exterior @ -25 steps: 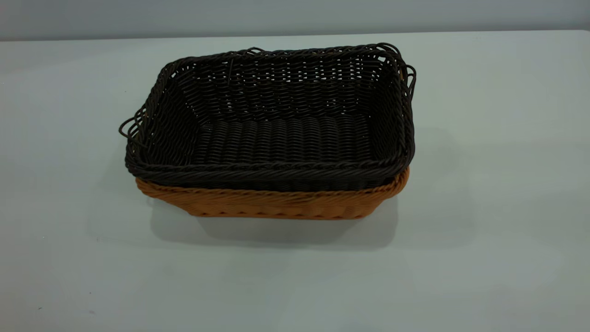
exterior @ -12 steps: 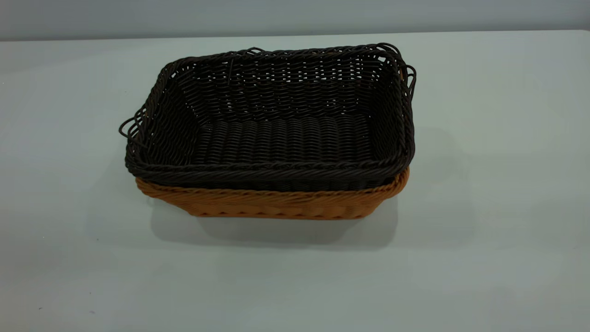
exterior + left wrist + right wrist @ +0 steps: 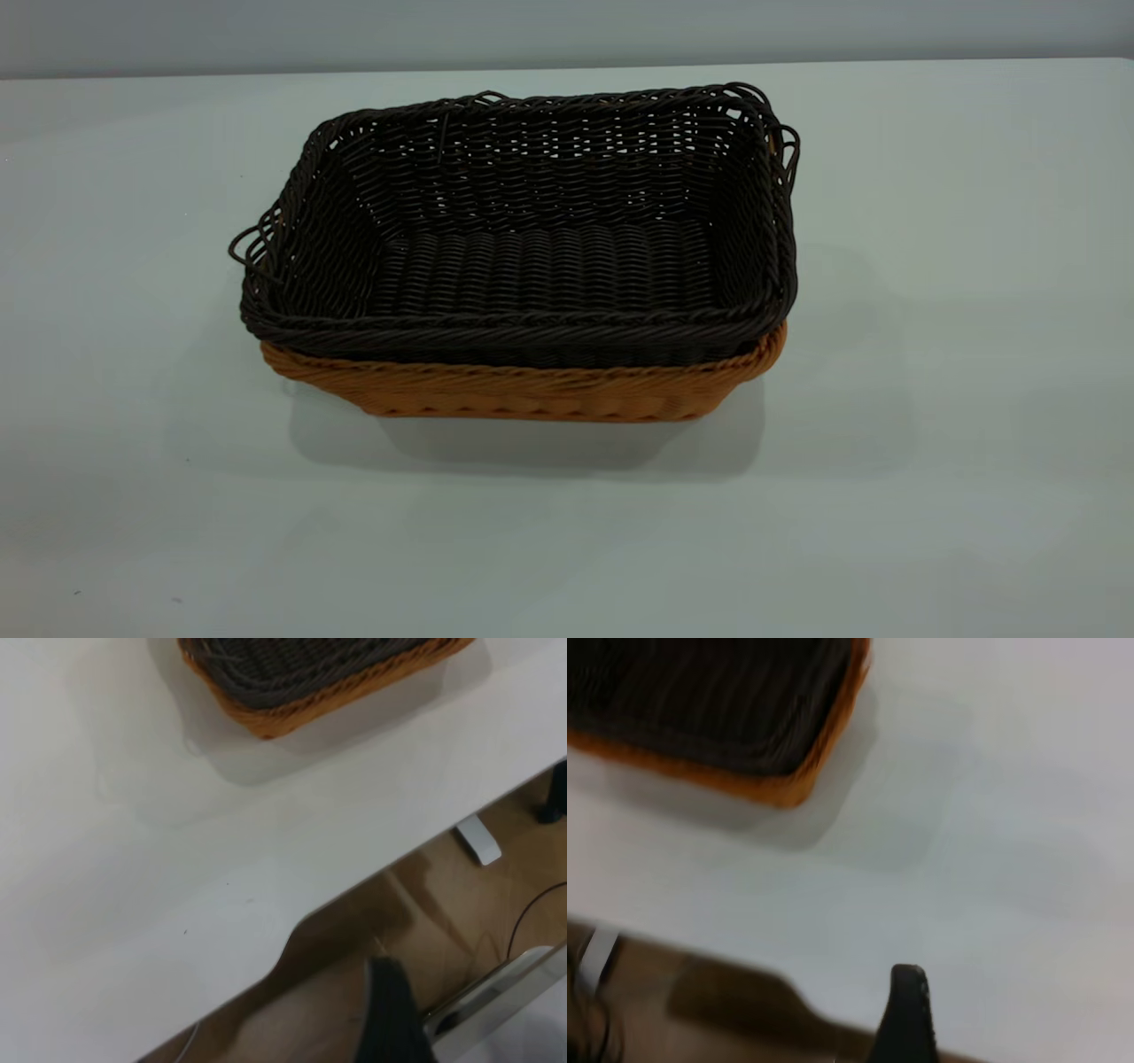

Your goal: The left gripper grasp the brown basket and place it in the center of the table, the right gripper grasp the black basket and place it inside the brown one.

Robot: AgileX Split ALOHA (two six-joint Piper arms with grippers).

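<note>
Black basket [image 3: 532,257] is nested in the brown basket [image 3: 532,394] mid-bench [image 3: 974,354], a bit toward 12 o'clock. Left hand [image 3: 390,1014] and right hand [image 3: 908,1014] hang off the edge; I can't tell their opening. I'd say the only risk is snagging a handle loop if either swings back.

A brown wooden floor [image 3: 416,904] lies below; a white bracket [image 3: 479,839] stands on it.

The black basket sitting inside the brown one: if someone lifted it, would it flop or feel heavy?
The black basket probably stays stiff: its woven walls stand upright. Its open weave suggests lightness. Nested in the brown basket, it might drag that along.
</note>
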